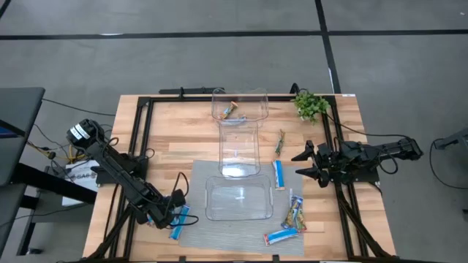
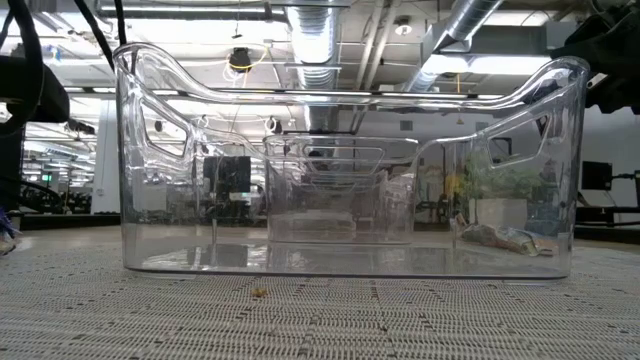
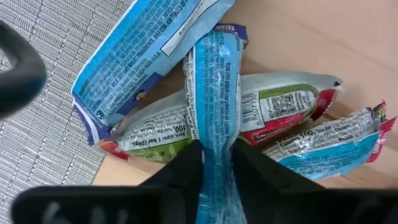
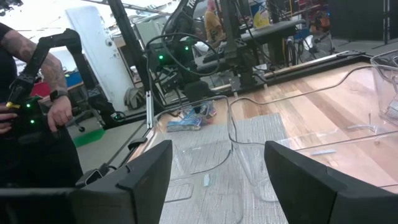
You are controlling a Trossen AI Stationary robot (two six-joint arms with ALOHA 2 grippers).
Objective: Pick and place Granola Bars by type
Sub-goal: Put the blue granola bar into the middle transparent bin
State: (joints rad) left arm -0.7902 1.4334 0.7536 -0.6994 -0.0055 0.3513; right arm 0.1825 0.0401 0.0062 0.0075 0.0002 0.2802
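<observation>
An industrial lab hall: exposed ceiling ducts (image 2: 318,40), equipment racks (image 4: 236,37), and a wooden bench (image 1: 183,131) on concrete.

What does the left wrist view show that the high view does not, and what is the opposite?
Only the left wrist view shows the grip: the left gripper has its fingers shut on a blue bar lying across a green-and-red bar and other blue wrappers.

Only the high view shows the layout: three clear bins, a small plant, more bars on the right side, and the right gripper open beside them.

Both show the pile of bars at the grey mat's corner, on the wooden table.
</observation>
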